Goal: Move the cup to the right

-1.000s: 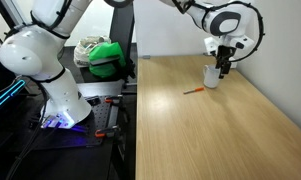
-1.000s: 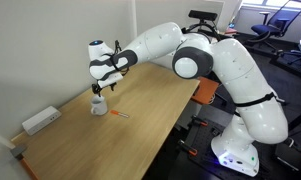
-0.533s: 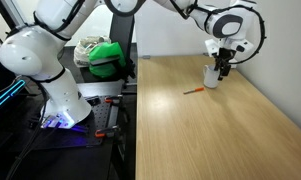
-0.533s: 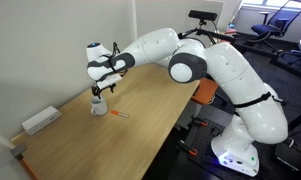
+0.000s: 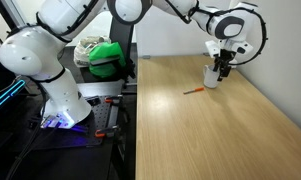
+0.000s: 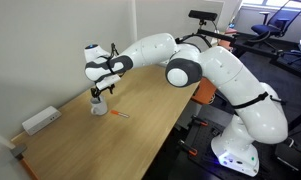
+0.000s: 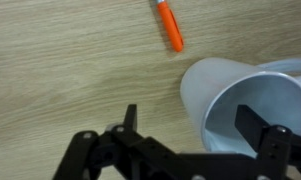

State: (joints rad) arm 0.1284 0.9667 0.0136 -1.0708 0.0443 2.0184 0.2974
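— What shows only in the wrist view?
— The pale inside of the cup (image 7: 252, 100), and the open claw (image 7: 188, 115): one finger (image 7: 254, 128) over the inside, the other outside the wall. Touching, I cannot tell.
— And the exterior views?
— The cup stands on the far part of the table (image 5: 220, 130), right of the orange pen (image 5: 193, 91).

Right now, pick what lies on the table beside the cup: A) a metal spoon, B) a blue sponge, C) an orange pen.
C: a thin orange pen lies on the table, just apart from the white cup.
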